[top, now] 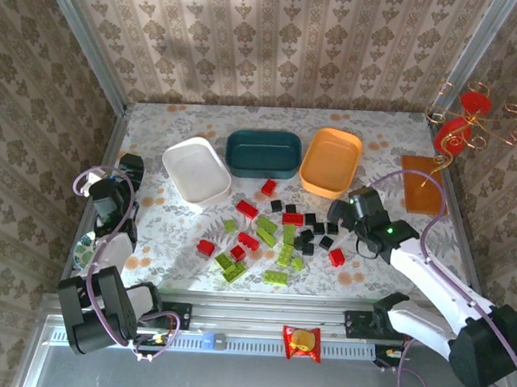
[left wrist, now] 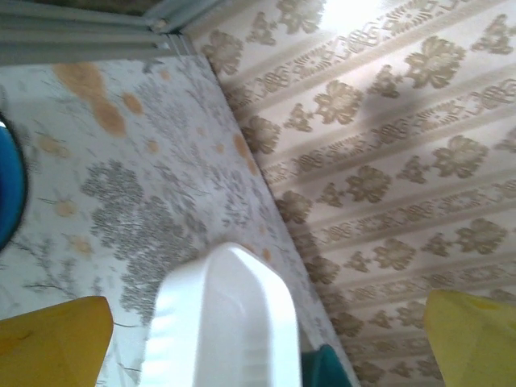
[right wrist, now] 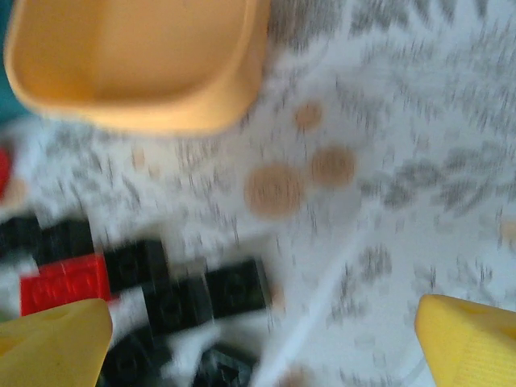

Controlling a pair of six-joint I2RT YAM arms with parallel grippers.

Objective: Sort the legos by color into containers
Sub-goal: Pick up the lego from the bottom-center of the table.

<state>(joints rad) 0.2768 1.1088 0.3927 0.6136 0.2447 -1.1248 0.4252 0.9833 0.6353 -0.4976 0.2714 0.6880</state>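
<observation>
Red, lime green and black legos (top: 278,233) lie scattered across the middle of the table. Behind them stand the white tray (top: 196,170), the dark teal tray (top: 263,153) and the orange tray (top: 330,162), all looking empty. My left gripper (top: 130,166) hovers left of the white tray (left wrist: 226,322), open, with nothing between its yellow fingertips (left wrist: 52,343). My right gripper (top: 343,208) is open just in front of the orange tray (right wrist: 137,60), beside black bricks (right wrist: 234,286) and a red one (right wrist: 64,282). The right wrist view is blurred.
A brown-orange slab (top: 422,183) lies at the right edge, with a wire ornament (top: 461,126) behind it. A snack packet (top: 302,341) rests on the front rail. A small blue cup (left wrist: 8,193) sits by the left arm. Papered walls close in three sides.
</observation>
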